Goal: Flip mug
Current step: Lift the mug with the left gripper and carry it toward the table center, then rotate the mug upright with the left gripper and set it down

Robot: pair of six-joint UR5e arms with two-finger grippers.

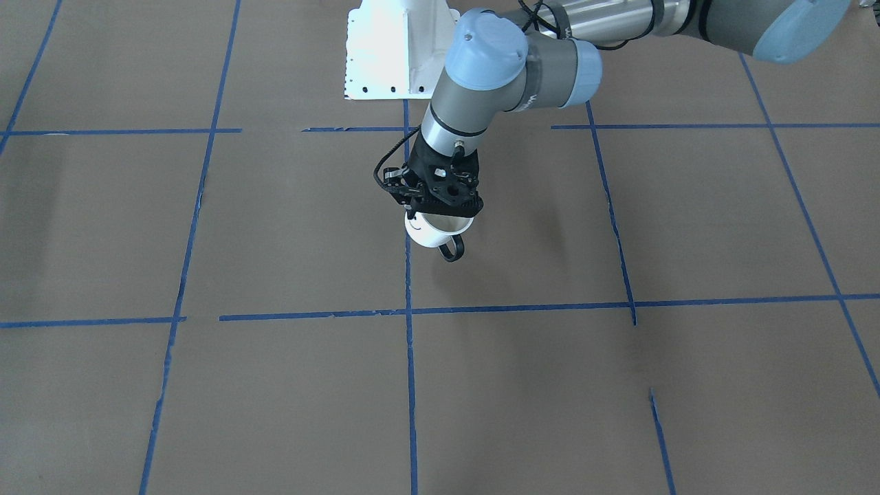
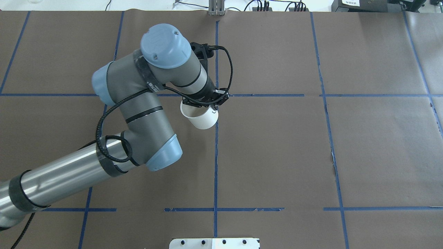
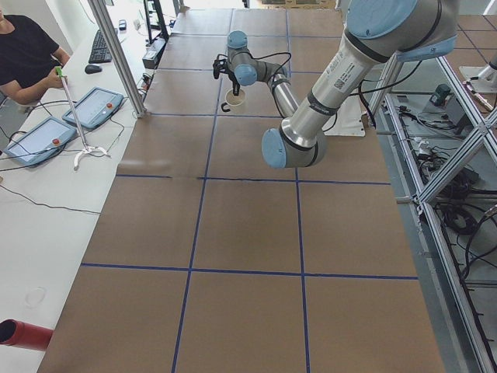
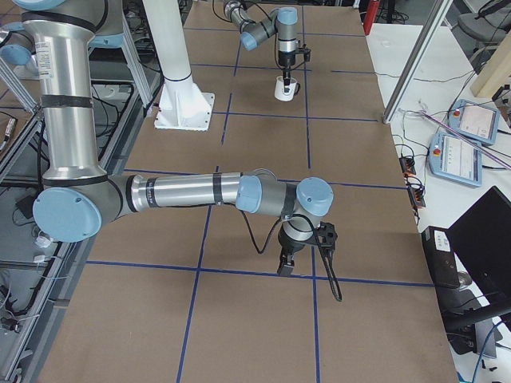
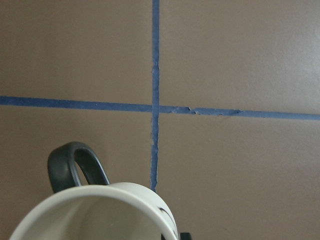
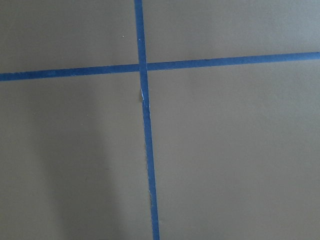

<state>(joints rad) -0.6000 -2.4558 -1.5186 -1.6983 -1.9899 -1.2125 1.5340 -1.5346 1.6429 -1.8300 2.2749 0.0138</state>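
Because the black two-finger left gripper [image 1: 440, 210] pinches only one wall of the small white cylindrical mug [image 1: 427, 234], jaws closed over its rim, the cup could pivot or slip out as it is turned. The black loop handle [image 1: 452, 249] juts toward the operators' side and adds off-centre weight. The mug hangs tilted, mouth toward the wrist, near mid-table beside a blue tape line [image 1: 410, 357]. Its base hangs clear of the brown paper-covered table [image 1: 275, 227]. Open brown surface lies on every side, with the table edges well apart from it. The right gripper [image 4: 286, 267] hovers far off, and its jaws stand wide open.
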